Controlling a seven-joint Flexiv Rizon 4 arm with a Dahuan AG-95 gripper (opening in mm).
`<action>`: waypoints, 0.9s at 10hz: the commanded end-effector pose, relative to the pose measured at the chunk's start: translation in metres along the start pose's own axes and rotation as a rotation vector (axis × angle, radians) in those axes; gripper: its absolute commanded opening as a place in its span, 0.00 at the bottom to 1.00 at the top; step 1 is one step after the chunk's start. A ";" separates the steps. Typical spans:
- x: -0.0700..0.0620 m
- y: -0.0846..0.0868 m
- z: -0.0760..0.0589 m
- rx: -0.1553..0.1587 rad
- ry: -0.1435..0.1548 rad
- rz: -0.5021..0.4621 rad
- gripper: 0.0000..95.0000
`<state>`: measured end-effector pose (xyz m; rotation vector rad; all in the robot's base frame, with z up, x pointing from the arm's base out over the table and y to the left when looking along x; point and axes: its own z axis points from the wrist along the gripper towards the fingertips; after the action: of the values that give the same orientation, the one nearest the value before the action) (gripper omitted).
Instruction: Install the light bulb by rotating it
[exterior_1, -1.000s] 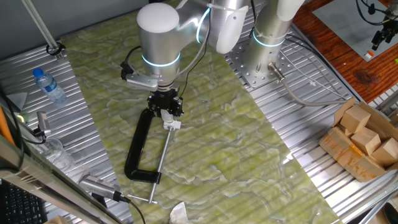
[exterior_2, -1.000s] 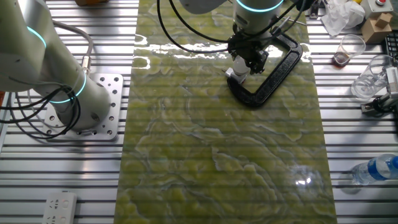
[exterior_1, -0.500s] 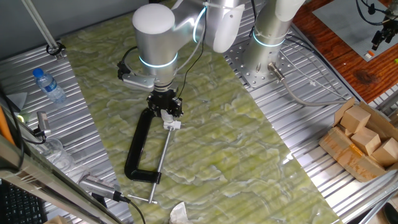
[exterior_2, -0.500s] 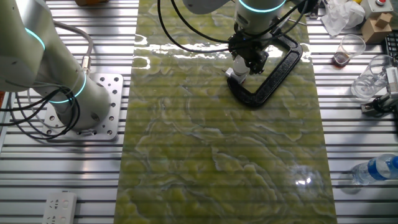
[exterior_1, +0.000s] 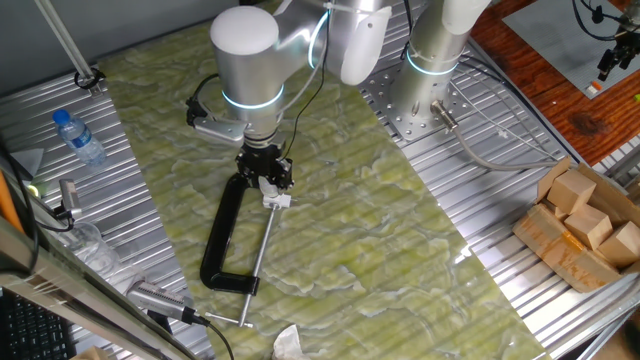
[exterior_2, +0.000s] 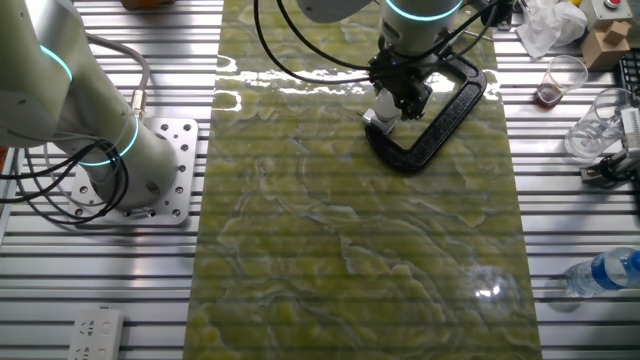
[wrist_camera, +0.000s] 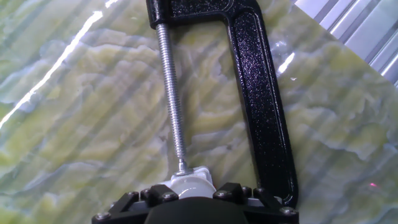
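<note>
Hand view is showing the light bulb (wrist_camera: 189, 185) sitting directly below the gripper (wrist_camera: 193, 198), touching the near end of the clamp (wrist_camera: 258, 93) screw (wrist_camera: 171, 93), whose length is running away from the hand. Whether the fingers are gripping it I cannot tell. One fixed view is showing the whole clamp (exterior_1: 222, 240) on the green mat (exterior_1: 400, 240), with the bulb itself visible.

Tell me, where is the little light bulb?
In the hand view the light bulb sits bottom centre, between the gripper's fingers, at the end of the black C-clamp's screw.
</note>
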<state>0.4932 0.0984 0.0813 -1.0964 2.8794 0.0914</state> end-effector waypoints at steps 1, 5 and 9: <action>0.000 0.000 0.000 0.000 -0.001 0.004 0.60; 0.000 0.000 0.000 0.001 0.000 0.001 0.60; 0.000 0.000 0.000 0.005 0.000 -0.007 0.20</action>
<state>0.4928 0.0984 0.0814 -1.1033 2.8747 0.0851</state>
